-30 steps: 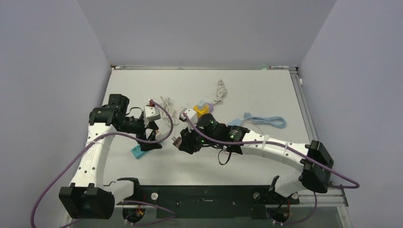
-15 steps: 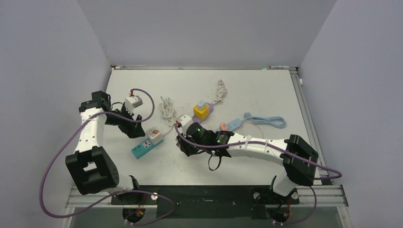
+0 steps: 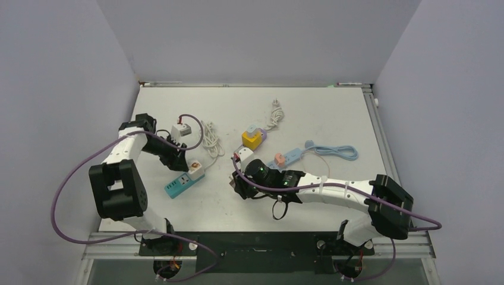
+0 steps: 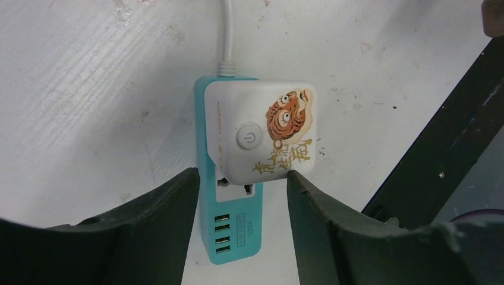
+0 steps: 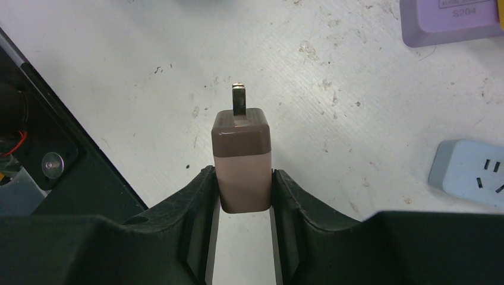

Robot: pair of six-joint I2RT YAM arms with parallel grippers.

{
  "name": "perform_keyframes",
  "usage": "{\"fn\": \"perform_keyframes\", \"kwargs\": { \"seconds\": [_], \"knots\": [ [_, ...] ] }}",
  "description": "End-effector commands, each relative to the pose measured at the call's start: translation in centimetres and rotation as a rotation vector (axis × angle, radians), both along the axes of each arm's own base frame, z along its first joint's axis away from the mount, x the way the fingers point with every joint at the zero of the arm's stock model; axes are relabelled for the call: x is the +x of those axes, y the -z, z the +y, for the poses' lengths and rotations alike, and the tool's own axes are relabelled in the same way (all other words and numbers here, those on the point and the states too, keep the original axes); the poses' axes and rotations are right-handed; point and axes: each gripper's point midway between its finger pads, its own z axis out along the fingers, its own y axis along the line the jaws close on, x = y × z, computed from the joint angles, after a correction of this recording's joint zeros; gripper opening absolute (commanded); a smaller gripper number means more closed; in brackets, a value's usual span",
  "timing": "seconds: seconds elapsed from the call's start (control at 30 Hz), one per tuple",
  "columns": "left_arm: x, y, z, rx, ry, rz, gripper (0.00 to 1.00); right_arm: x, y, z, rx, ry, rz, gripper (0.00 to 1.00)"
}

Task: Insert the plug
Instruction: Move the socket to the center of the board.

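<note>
- Hold the plug (image 5: 243, 160) firm in the right tool (image 5: 242, 175), clamped on the brown body with the prong pointing forward, above the bare bench (image 5: 333, 89).
- Expect a long carry: well apart from the teal strip (image 4: 232, 249), off to its right in the top view.
- With the left tool (image 4: 241, 199) spread apart astride the strip's near end, close on the teal sides only; cannot tell whether one finger (image 4: 321, 225) already touches the white adapter (image 4: 261, 133).
- Avoid pinching the adapter or covering the free socket (image 4: 235, 190) just below it, probably the target.
- Pin the strip flat before bringing the plug over; likely to skid on the smooth bench otherwise.
- Turn the right wrist to line the prong up with the slots, then come straight in with no sideways sweep.
- Mind the adapter's overhang: little room beside the socket, so approach from the USB end.
- Press slowly; on any tilt, back off and realign rather than forcing.
- Pass clear of the grey socket (image 5: 469, 172) lying near the plug on the bench.
</note>
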Motion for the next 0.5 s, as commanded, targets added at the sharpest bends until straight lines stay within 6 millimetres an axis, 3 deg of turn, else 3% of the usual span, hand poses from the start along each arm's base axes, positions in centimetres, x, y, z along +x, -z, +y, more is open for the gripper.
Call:
{"fn": "perform_keyframes", "kwargs": {
  "seconds": [0.0, 0.17, 0.47],
  "knots": [
    [1.5, 0.5, 0.4, 0.04, 0.027, -0.031, 0.48, 1.2, -2.9, 0.3, 0.112, 0.057, -0.046, 0.05],
    [1.2, 1.6, -0.8, 0.024, 0.056, 0.009, 0.33, 1.4, -2.6, -0.1, 0.113, 0.069, -0.04, 0.05],
    [1.8, 3.2, -3.8, 0.045, 0.095, 0.06, 0.29, 2.2, -2.2, -1.9, 0.101, 0.099, -0.041, 0.05]
  ]
}}
